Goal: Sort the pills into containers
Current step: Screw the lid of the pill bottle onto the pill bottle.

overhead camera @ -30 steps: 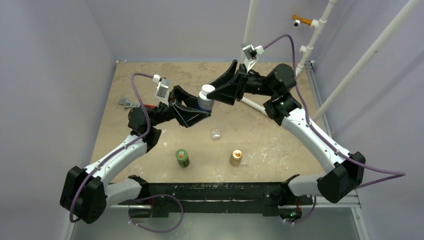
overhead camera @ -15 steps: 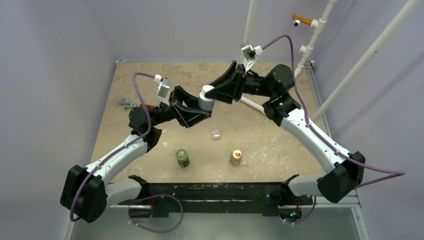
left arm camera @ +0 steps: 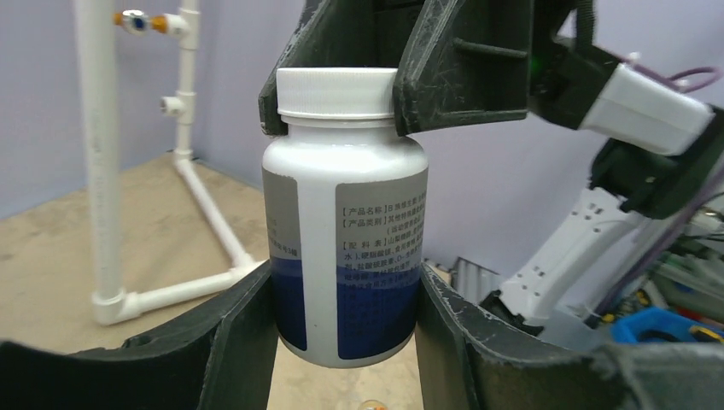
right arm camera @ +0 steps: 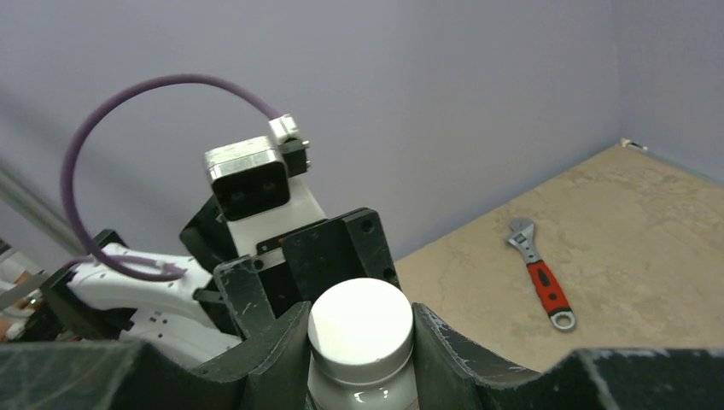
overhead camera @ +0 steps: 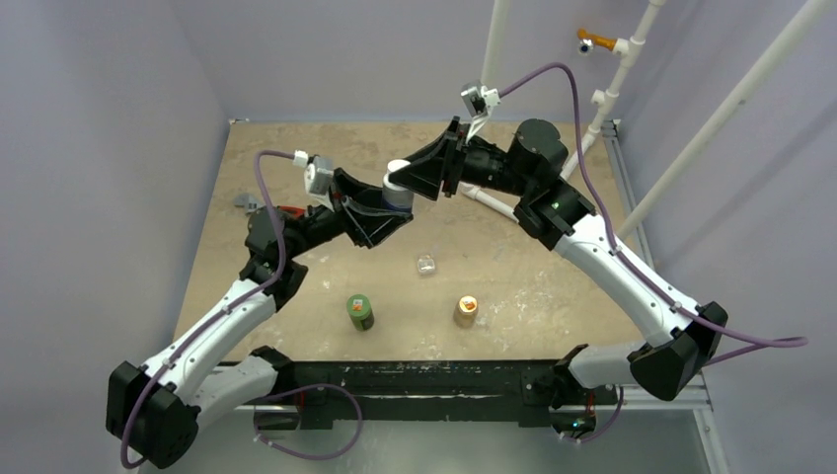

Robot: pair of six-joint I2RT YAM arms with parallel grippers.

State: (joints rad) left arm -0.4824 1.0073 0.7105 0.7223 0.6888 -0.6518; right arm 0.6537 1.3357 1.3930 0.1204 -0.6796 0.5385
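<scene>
Left gripper (left arm camera: 344, 282) grips the bottle (left arm camera: 346, 213) by its body, raised off the tabletop (overhead camera: 513, 267); right gripper (right arm camera: 359, 318) clamps its cap (left arm camera: 337, 92).

White bottle (left arm camera: 341, 158), grey-and-blue label (left arm camera: 376, 282), white cap (right arm camera: 360, 325), transparent case (overhead camera: 425, 264), green bottle (overhead camera: 359, 312), tan-orange bottle (overhead camera: 465, 311), red-handled wrench (right arm camera: 540, 282), mottled beige table (overhead camera: 513, 286).

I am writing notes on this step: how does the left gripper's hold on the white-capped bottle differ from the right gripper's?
The left gripper clamps the white-capped bottle by its labelled body, low down; the right gripper clamps only its white cap. The left gripper reaches in from the left of the table, the right gripper from the right. Both are shut on the same bottle, held in the air.
</scene>
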